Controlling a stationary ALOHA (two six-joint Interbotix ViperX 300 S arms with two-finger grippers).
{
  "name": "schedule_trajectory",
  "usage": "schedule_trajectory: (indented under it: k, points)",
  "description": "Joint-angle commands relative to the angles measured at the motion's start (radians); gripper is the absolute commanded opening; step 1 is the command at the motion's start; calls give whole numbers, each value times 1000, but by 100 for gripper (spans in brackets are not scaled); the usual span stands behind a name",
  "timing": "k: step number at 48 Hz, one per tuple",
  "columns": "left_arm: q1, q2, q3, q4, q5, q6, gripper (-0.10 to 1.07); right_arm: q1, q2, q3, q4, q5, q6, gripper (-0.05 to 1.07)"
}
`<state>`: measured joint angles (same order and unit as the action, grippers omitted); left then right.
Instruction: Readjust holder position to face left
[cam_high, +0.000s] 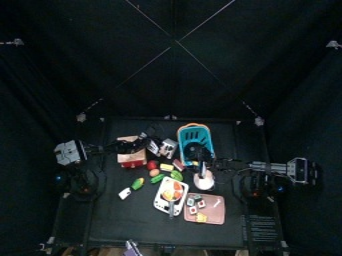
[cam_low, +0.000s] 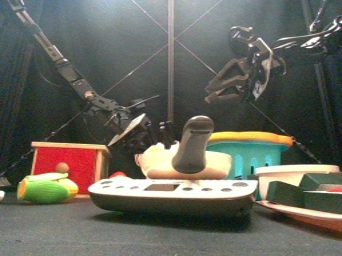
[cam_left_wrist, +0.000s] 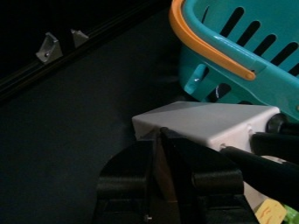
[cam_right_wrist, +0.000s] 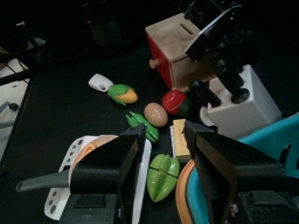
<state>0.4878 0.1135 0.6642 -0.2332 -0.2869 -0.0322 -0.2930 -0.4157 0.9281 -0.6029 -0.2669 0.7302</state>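
- Sitting at the table's left side is a tan drawer box with a red front. It stands upright, and nothing grips it. Green toy food (cam_low: 47, 187) lies just in front of it.
- Next comes the left gripper (cam_left_wrist: 158, 144), low over the table between the drawer box and the holder, a white block (cam_left_wrist: 205, 125). Its jaws look drawn nearly together with nothing between them. The wrist view points at the white block and does not show the drawer box.
- The white block carries a dark handle and stands at the table's middle, beside a teal basket (cam_low: 251, 150).
- The right gripper (cam_right_wrist: 172, 144) hangs high above the table's right half, with its jaws spread wide and empty. Its wrist camera looks down on the holder (cam_right_wrist: 176, 44), the left arm beside it and the scattered toy food.
- Judging by this, the step in hand is the approach: the holder has not yet been grasped or turned.
- The next move calls for the left jaws to open and shift toward the holder, taking one side or pressing a corner. Then the block can be swung until it faces left, without knocking the basket or sweeping the toy food along.
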Motion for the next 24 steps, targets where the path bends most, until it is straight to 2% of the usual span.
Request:
schedule_trajectory:
  k: [1,24]
  points:
    - [0,-3,-31,3,-3,2,58,-5,-12,-8,0,-9,2,79]
    - [0,15,-67,8,-3,3,58,-8,-12,-9,0,-9,2,79]
